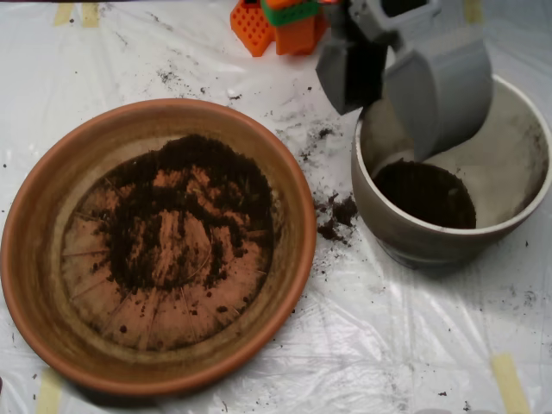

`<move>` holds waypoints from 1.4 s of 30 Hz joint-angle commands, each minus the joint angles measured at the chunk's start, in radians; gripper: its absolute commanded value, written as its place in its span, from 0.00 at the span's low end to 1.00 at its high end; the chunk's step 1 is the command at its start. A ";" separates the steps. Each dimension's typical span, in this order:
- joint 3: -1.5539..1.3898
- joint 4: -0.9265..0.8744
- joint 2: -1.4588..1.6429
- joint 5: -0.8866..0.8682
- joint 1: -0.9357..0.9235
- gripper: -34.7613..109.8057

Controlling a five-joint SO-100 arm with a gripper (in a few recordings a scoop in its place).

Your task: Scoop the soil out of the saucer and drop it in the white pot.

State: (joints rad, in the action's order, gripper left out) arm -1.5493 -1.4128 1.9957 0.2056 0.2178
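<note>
Saucer (34, 259) sits low and left of scoop, well apart; soil (185, 216) smeared in broken ring across ridged bottom, bare clay at centre. Spilled crumbs (338, 216) on plastic sheet (388, 345) between saucer and pot. White pot (517, 172) directly beneath scoop, dark soil heap inside. Scoop (405, 82) hangs over pot's left rim, shells parted. Orange arm base (276, 26) beyond, upper left.

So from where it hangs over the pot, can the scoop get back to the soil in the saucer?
Probably yes. The scoop hangs above the pot; the saucer lies open beside it, with nothing standing between them or over the soil.
</note>
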 commanded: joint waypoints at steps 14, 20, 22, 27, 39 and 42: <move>-0.310 0.173 0.256 -0.041 -0.583 0.54; -0.525 0.275 0.252 -0.028 -0.704 0.57; -0.591 0.318 0.250 -0.023 -0.729 0.57; -0.667 0.382 0.181 -0.023 -0.775 0.58; -0.390 0.431 -0.373 -0.058 -0.943 0.59; -0.295 0.405 -0.466 -0.064 -0.948 0.59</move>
State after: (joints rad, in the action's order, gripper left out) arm -1.9727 -0.9894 1.5693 0.1427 -0.6964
